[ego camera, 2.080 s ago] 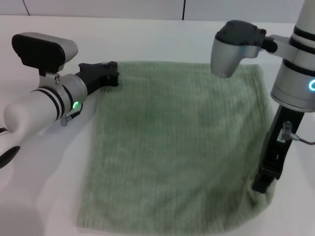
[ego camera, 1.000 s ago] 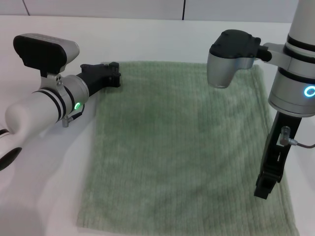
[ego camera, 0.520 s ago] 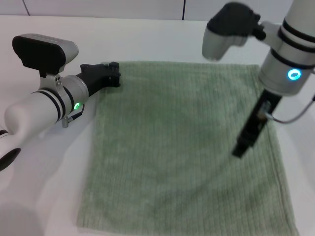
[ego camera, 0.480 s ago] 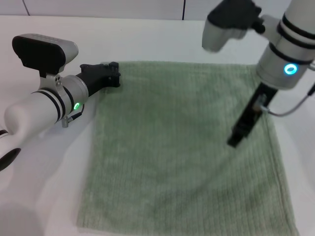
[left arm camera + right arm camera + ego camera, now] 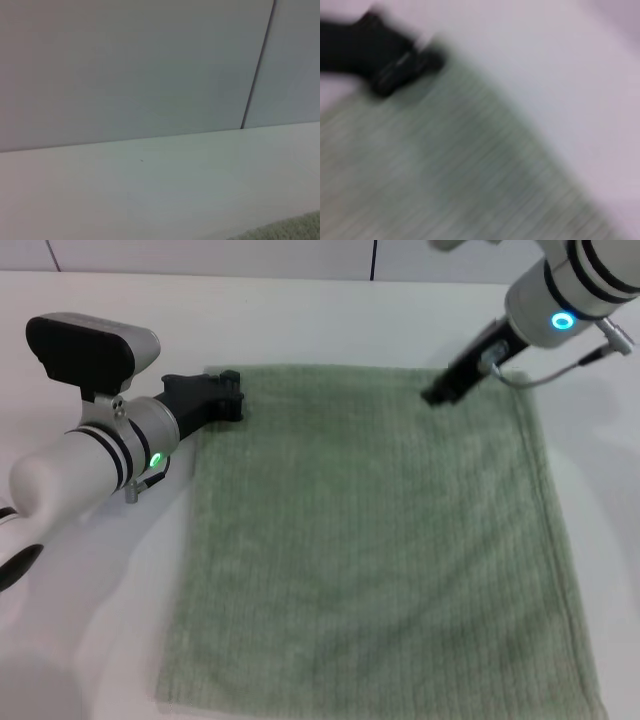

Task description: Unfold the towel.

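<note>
One towel (image 5: pixel 375 540) lies flat, left claw (image 5: pixel 228 393) at its corner

No legible text, labels, brands or numbers in any view. Only markings: a green indicator light on the left arm (image 5: pixel 153 455) and a blue ring light on the right arm (image 5: pixel 560 321).
</note>
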Action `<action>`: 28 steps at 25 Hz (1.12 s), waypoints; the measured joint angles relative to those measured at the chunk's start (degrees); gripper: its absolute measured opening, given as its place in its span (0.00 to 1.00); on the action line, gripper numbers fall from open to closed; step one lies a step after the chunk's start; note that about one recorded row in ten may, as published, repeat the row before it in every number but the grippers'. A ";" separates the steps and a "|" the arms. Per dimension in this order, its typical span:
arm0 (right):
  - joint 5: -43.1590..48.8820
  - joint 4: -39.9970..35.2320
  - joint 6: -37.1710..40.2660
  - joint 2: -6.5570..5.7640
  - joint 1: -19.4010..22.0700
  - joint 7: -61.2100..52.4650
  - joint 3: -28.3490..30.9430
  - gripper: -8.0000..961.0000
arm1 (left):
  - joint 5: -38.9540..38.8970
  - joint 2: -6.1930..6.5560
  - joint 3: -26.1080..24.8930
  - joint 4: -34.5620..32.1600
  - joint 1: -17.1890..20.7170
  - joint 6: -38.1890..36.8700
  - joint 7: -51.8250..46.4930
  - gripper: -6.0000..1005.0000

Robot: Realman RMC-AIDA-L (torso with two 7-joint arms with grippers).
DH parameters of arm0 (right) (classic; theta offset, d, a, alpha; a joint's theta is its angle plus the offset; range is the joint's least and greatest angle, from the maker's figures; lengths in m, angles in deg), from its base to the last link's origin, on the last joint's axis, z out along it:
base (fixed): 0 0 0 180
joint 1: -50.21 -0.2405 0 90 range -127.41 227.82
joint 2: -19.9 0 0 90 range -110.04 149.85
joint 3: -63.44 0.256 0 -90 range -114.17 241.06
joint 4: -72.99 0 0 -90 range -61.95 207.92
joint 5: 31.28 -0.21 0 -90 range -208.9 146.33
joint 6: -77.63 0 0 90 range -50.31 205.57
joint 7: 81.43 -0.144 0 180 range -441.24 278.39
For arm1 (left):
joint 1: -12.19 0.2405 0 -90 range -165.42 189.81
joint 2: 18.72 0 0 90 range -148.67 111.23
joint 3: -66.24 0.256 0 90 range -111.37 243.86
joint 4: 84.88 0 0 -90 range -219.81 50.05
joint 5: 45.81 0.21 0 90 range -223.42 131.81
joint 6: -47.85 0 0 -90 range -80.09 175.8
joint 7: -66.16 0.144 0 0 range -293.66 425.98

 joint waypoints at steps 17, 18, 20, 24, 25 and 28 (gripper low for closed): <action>-34.49 -0.01 -43.63 0.69 14.13 22.26 -10.39 0.23 | 0.00 -0.53 -0.52 -0.58 -0.21 -0.02 0.18 0.02; -37.37 -0.02 -46.23 0.69 14.86 24.68 -12.18 0.23 | 0.00 -0.57 -0.80 -0.71 -0.13 -0.09 0.24 0.02; -43.01 0.05 -52.51 0.71 16.40 29.19 -16.52 0.23 | 0.00 -0.65 -1.56 -1.03 -0.03 -0.50 0.76 0.02; -47.74 0.98 -66.66 0.86 18.48 31.55 -26.58 0.23 | 0.00 -1.02 -5.53 -1.22 1.41 -2.88 5.11 0.02; -47.74 0.98 -66.66 0.86 18.48 31.55 -26.58 0.23 | 0.00 -1.09 -6.58 -1.12 1.92 -3.77 6.02 0.02; -47.82 2.83 -74.65 0.87 18.66 26.65 -31.76 0.23 | 0.00 -1.25 -8.92 -0.89 3.17 -5.80 8.14 0.02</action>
